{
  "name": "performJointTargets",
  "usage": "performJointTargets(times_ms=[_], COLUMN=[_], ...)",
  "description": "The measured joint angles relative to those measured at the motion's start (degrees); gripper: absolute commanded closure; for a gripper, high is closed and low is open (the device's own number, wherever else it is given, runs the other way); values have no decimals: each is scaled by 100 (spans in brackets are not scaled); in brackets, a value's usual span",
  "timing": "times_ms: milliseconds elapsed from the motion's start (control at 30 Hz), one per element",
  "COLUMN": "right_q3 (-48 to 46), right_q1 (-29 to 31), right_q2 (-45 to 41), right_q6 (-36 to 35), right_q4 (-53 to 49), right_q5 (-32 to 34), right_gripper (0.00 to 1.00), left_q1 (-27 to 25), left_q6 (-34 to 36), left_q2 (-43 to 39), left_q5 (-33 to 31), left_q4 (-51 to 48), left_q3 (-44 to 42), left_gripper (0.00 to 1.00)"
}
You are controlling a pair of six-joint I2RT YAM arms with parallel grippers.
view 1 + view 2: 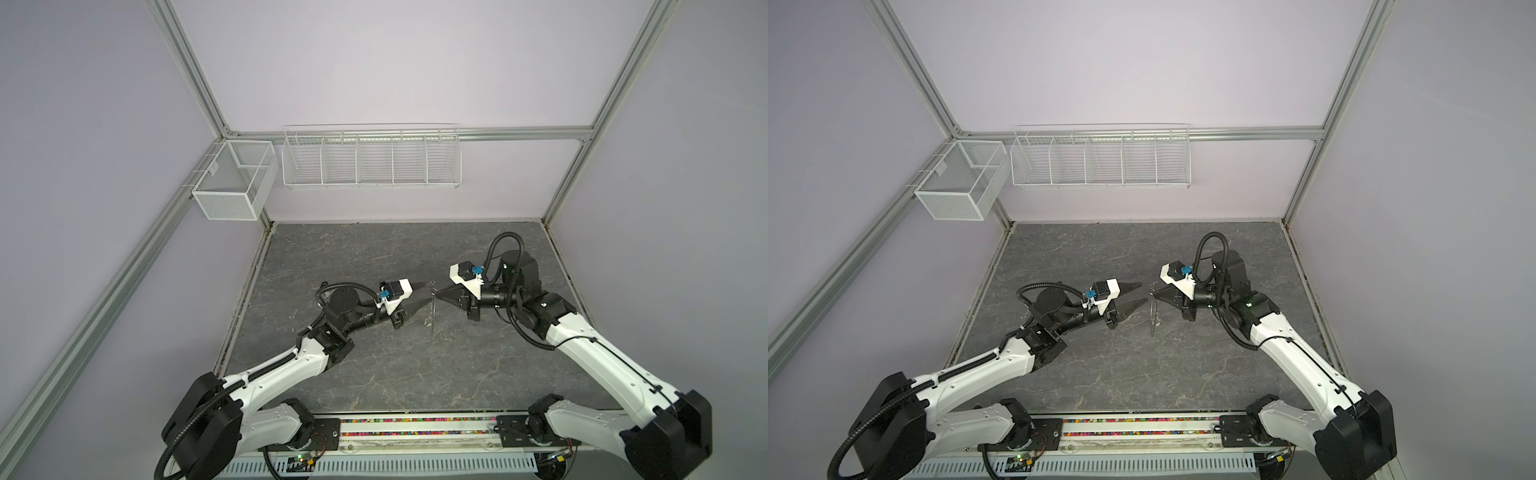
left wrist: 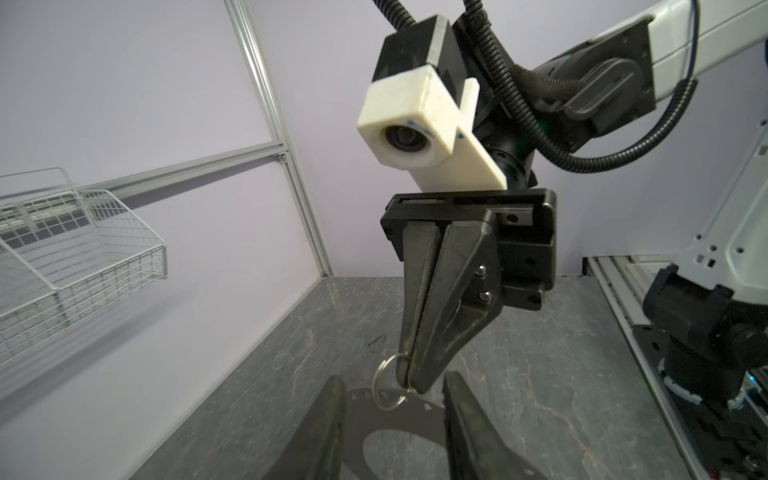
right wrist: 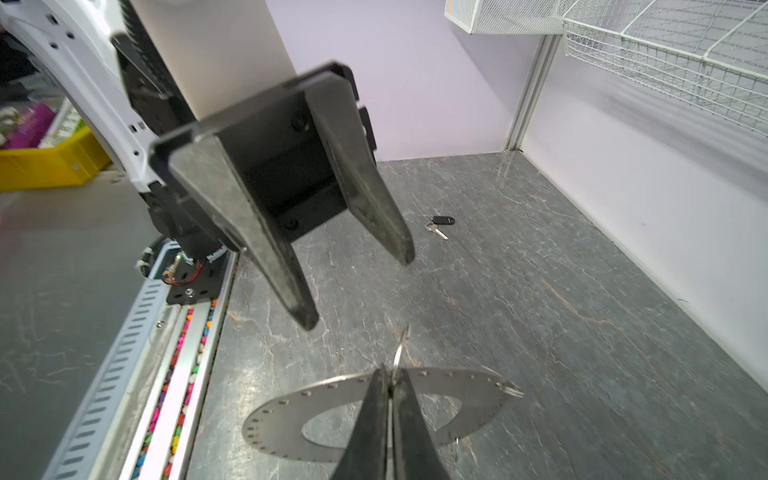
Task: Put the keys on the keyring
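The keyring is matt grey metal; the table is smooth, faintly glossy veined stone.

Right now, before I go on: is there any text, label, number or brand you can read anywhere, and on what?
No text can be read.
Blue marks on the camera housing: too blurred to read.
Small tag on the mesh basket: too small to read.
On the keyring: rim holes only, no writing visible.
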Motion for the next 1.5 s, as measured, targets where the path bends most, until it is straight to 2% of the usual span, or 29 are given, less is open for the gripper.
performJointTargets(times_ms=[367,733,867,1500], right_q3=[-168,-402,-402,-221], right_q1=[313,680,776,968], right_q2=[-380,-459,-304,184], right_q6=[-879,-1502,-1593,-1679], right_q4=[-85,-173,-251,-713], right_q5=[833,1309,1379,1327], right_gripper=[93,93,93,93], left_q1=[0,0,0,-136], left_q6=[1067,1685,1781,2441], left_q2=[-376,-387,-356,-240], left_q5=[-514,-509,-470,-295], left_q4=[-1390,-2094,-2251,-3045], left_q3=[0,297,297,295], left_gripper=[62,67,69,68])
